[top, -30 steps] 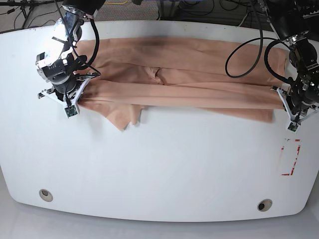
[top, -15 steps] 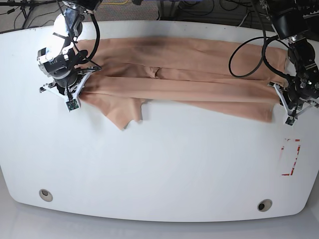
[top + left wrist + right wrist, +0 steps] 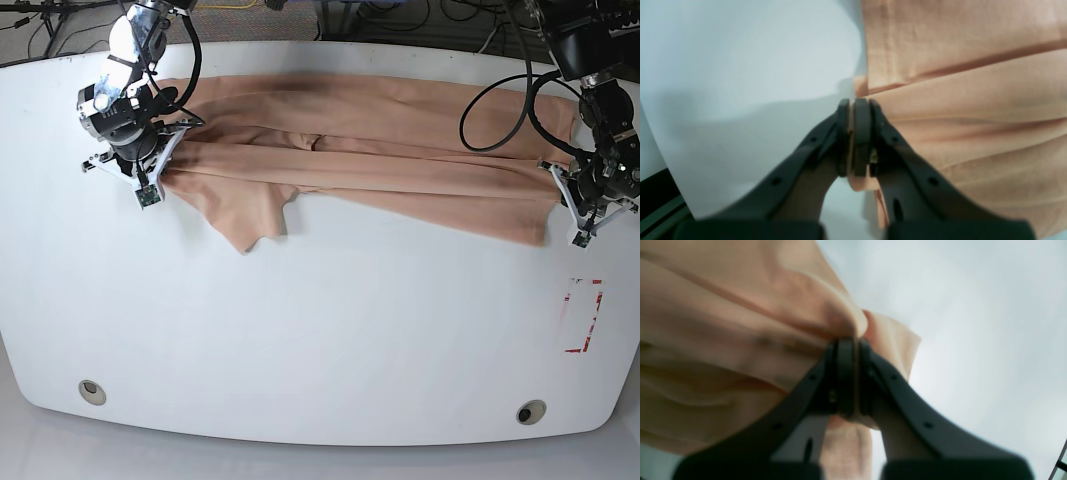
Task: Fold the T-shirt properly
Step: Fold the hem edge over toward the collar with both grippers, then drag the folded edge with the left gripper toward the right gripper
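The peach T-shirt [image 3: 350, 150] lies spread lengthwise across the far half of the white table [image 3: 320, 330], with its near edge lifted and folded back. A sleeve flap [image 3: 250, 215] hangs toward me at the left. My right gripper [image 3: 150, 172] at the base view's left is shut on the shirt's left end; the right wrist view shows cloth [image 3: 750, 323] pinched between its fingers [image 3: 846, 373]. My left gripper [image 3: 572, 205] at the right is shut on the shirt's other end, with hem cloth [image 3: 957, 116] pinched between its fingers [image 3: 862, 133]. No emoji print shows.
Black cables [image 3: 500, 90] loop over the table's far right by the left arm. A red-marked rectangle [image 3: 583, 315] is on the table at the right. Two round holes [image 3: 92, 391] [image 3: 531, 411] sit near the front edge.
Both grippers have moved slightly toward the far side of the table, still holding the shirt's near edge over the rest of the cloth. The fold has narrowed.
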